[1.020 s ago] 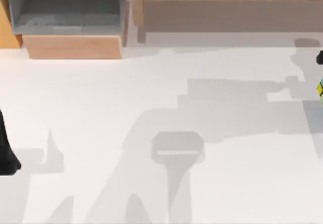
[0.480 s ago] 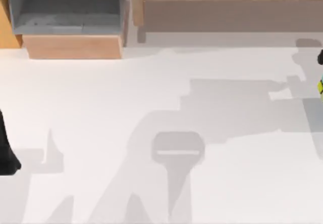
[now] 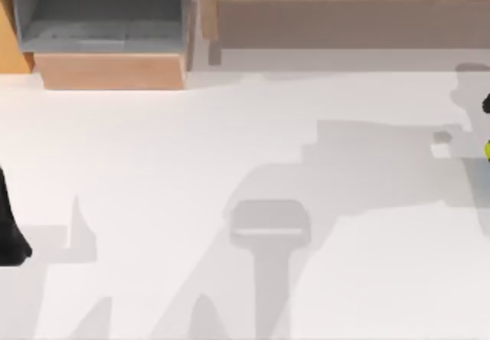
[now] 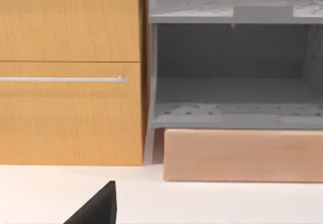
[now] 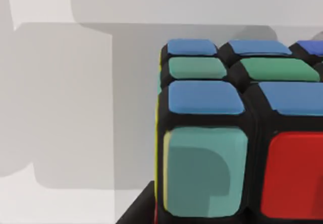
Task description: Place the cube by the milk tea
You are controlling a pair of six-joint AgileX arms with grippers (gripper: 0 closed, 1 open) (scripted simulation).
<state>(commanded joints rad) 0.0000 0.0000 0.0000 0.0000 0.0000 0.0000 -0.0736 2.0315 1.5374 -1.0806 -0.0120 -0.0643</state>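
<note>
Top view: the white table (image 3: 230,156) spreads across most of the frame, crossed by grey arm shadows. A grey shelf unit (image 3: 99,18) with a wooden base sits at the upper left, a long wooden cabinet (image 3: 344,11) along the top. My left arm (image 3: 9,225) is a black shape at the left edge, parked. At the right edge, mid-height, a sliver of the cube (image 3: 486,150) shows yellow, with a black bit of my right arm (image 3: 486,104) just above it.

Left wrist view: a wooden drawer front with a metal handle (image 4: 63,79) fills the left, grey shelves the right; whether that hand is open I cannot tell.

Right wrist view: the cube (image 5: 237,133) looms close at lower right over the table, blue, green, teal and red stickers showing; whether the right hand grips it I cannot tell.
</note>
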